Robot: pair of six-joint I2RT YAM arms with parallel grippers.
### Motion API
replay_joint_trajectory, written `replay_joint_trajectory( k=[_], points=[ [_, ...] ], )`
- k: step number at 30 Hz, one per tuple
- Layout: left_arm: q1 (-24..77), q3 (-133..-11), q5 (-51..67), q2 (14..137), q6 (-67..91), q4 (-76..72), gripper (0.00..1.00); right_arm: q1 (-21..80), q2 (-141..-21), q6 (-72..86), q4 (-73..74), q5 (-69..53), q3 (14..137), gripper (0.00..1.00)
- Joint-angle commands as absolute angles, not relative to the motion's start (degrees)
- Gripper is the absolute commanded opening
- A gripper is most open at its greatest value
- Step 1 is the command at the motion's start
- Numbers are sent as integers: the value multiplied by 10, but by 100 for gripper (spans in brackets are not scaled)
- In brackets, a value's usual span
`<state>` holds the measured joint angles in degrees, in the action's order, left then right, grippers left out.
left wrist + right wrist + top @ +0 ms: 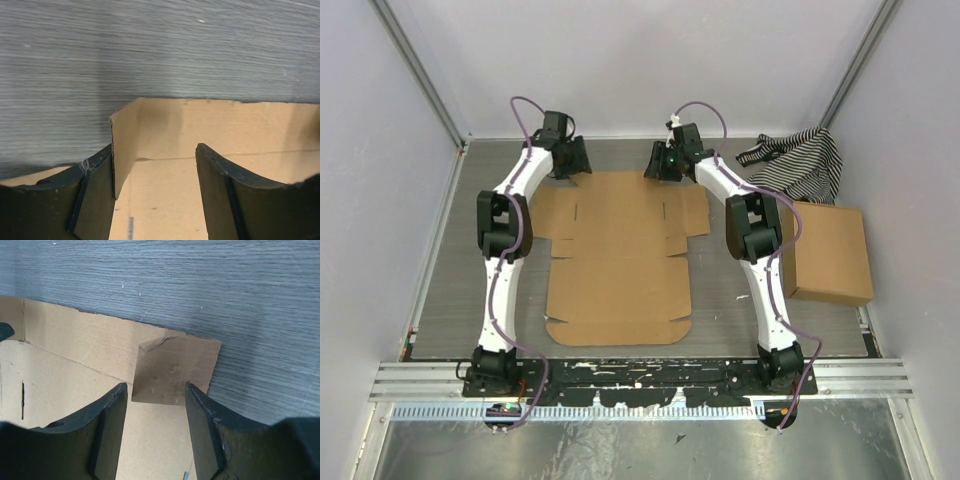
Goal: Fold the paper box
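Top view: a flat brown paper box, cut with flaps, slits and rounded tabs, lies on the grey surface between two white arms. The left fingers sit at the sheet's far left corner. The right fingers sit at its far right corner. Beyond the right fingers, away from the sheet, a striped cloth lies crumpled. Nearer than the cloth, outside the right arm, stands a cardboard box, apart from the sheet.

Left wrist view: the two dark fingers are spread wide apart with nothing clamped between them. A corner of the paper box fills the gap. A narrow flap stands upright just inside the finger on the left of this view, its edge right against that finger's tip. A long strip of cardboard runs across just past both fingertips. Bare grey surface lies beyond it.

Right wrist view: these fingers are also spread apart and hold nothing. A small, darker, squarish flap with a creased far corner lies just ahead of the gap, its near edge level with the two fingertips. Whether either finger touches it cannot be told. The rest of the sheet spreads beneath and beside the finger on the left of this view, with grey surface beyond.
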<state>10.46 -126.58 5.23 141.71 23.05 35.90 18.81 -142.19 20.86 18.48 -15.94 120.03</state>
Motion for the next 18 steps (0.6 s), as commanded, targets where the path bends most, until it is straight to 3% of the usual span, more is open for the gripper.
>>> replay_joint_trajectory(
  k=[1,18],
  points=[
    [130,-1265,64,1375,236,333,66,193,-1408,200,170,-157,1215,55],
    [154,-1297,57,1448,239,332,66,193,-1420,200,174,-158,1217,55]
  ],
)
